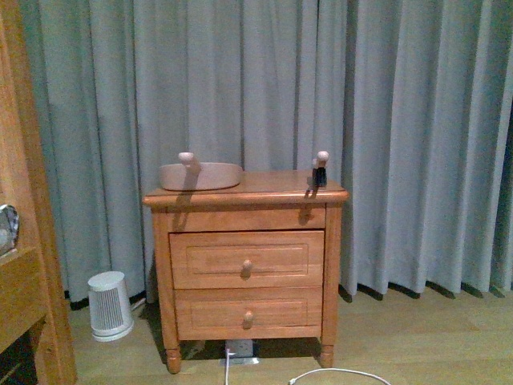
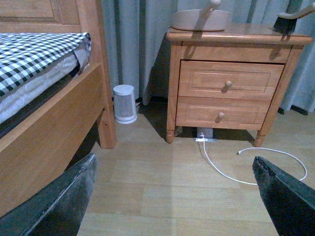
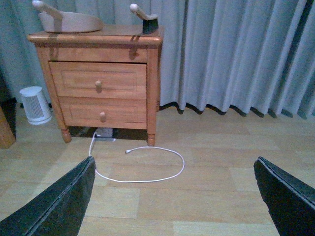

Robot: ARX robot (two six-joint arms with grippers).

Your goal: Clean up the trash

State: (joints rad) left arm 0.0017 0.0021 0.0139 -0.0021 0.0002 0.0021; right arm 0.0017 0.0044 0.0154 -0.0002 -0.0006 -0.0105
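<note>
Left gripper [image 2: 173, 160]: jaws wide, the dark fingers [image 2: 64, 201] at either side of its wrist view, holding nothing.
Right gripper [image 3: 173, 160]: jaws likewise wide, fingers [image 3: 288, 199] far apart, nothing between them.
Under both grippers: bare light wood floor [image 2: 162, 201].
Trash: not visible in any of the three views, so I cannot tell where it lies.
Cable [image 3: 147, 181]: white, lying in a loose loop on the floor in front of the nightstand, its free end resting on the planks.
Power strip [image 3: 103, 132]: on the floor under the nightstand, where the cable starts.
Nightstand [image 1: 244, 241]: orange-brown wood, two drawers, both closed, each with one round knob, standing against the curtain.
Dustpan [image 1: 200, 176]: beige-pink, on the left part of the nightstand top, its knobbed handle sticking upward.
Brush [image 1: 319, 175]: on the right part of the same top, near the front edge, dark bristles down and pale knobbed handle up, well apart from the dustpan.
Heater [image 1: 110, 305]: small, white and ribbed, on the floor just left of the nightstand.
Bed [image 2: 49, 142]: wooden frame further left, with black-and-white checked bedding [image 2: 34, 49] on it.
Curtain [image 1: 401, 120]: grey-blue, pleated, hanging to the floor behind everything.
</note>
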